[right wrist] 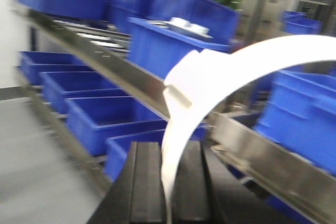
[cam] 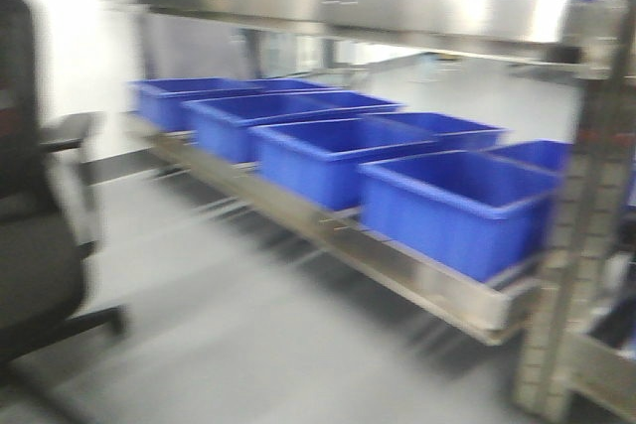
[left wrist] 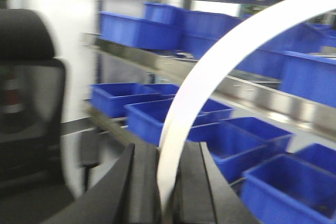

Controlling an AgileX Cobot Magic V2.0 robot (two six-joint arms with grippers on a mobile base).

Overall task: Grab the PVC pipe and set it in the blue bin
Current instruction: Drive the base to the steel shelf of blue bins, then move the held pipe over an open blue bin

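Step in hand, as I read it: carrying to the drop. The pipe is gripped and no bin is reached yet.

- Left hand (left wrist: pixel 168 153): narrow, pads pressed on either side of the PVC pipe (left wrist: pixel 205 77), a white curved length arcing up and to the right out of the grip.
- Right hand (right wrist: pixel 167 153): also narrow, on a white curved length (right wrist: pixel 252 64) with a stepped notch just above the pads. Can't tell if it's one piece spanning both hands or two pieces.
- The pipe is in front of the counter (cam: pixel 397 267) and above its level, not over any bin.
- Blue bins sit in a row on the counter. The nearest blue bin (cam: pixel 437 225) is at its right end, top open.
- All views are smeared, so I judge the rig is in motion. Settle before releasing.
- Doing it well: square up to the counter and pick the bin at its right end. Go in below the upper tier (cam: pixel 397 17) above the counter.
- The arc stands tall, so clipping that tier is the main risk. Tilt the arc down toward the counter first.
- If it's one piece, move both hands together and open them together, low inside the bin walls. A curved piece will likely rock or spring if dropped high.
- A chair (cam: pixel 30 196) sits left of the counter, so keep the swing clear of it.
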